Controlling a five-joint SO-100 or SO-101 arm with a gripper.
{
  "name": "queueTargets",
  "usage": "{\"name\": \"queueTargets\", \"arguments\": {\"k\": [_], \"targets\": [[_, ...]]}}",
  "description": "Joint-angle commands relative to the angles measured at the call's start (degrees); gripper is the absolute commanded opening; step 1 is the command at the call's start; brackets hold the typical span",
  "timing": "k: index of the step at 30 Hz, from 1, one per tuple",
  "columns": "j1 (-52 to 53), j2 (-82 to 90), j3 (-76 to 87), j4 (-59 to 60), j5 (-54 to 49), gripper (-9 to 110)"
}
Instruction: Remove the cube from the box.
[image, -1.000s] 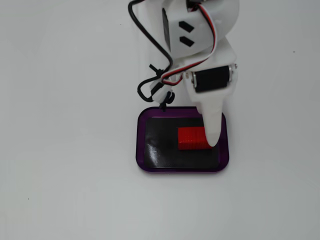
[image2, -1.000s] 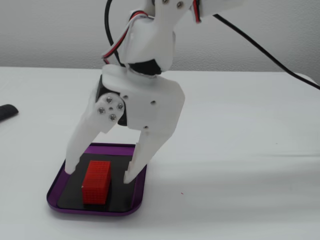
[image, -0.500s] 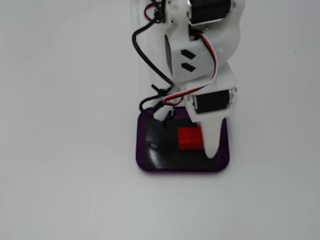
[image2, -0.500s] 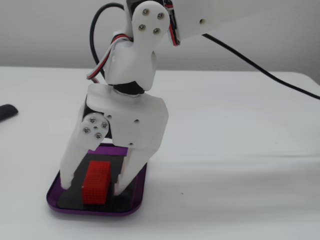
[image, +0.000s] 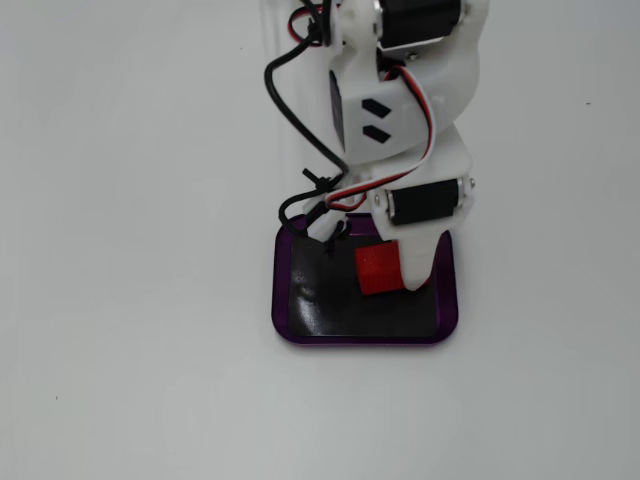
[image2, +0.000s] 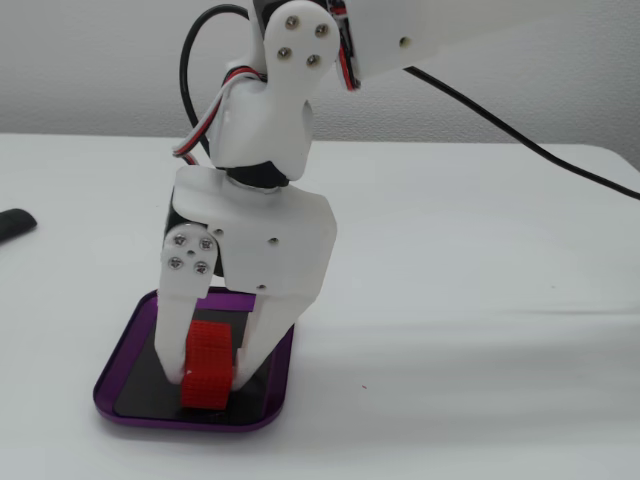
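Grasp step: white gripper (image2: 208, 375), fingers narrowly parted and apparently pinching the cube (image2: 207, 362), which stands in the box (image2: 128, 340) right of centre in the top-down fixed view; next move, judged: lift clear of rim.

A plain white matte table (image: 120, 240) is filling almost the whole of the fixed view from above, and a few tiny dark specks (image: 240, 49) are showing on it toward the left and right. In the lower fixed view the same white surface (image2: 480, 330) is stretching away to the right and far side, where it is meeting a pale, finely textured wall (image2: 100, 60) running across the background. At the left edge of that view a small dark rounded object (image2: 15, 224) is lying flat on the table, partly cut off by the frame, too little visible to identify.
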Motion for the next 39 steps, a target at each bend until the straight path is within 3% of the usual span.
{"name": "queueTargets", "arguments": {"k": [1,15,23,33,39], "targets": [[-0.53,2.72,-3.43,2.99,-0.44,0],[0.35,26.19,-7.91,18.37,-0.62,0],[0.62,38.58,11.07,19.34,-0.26,0],[1.32,56.78,51.24,-0.97,-0.09,0],[1.14,58.1,65.48,-13.45,0.09,0]]}}
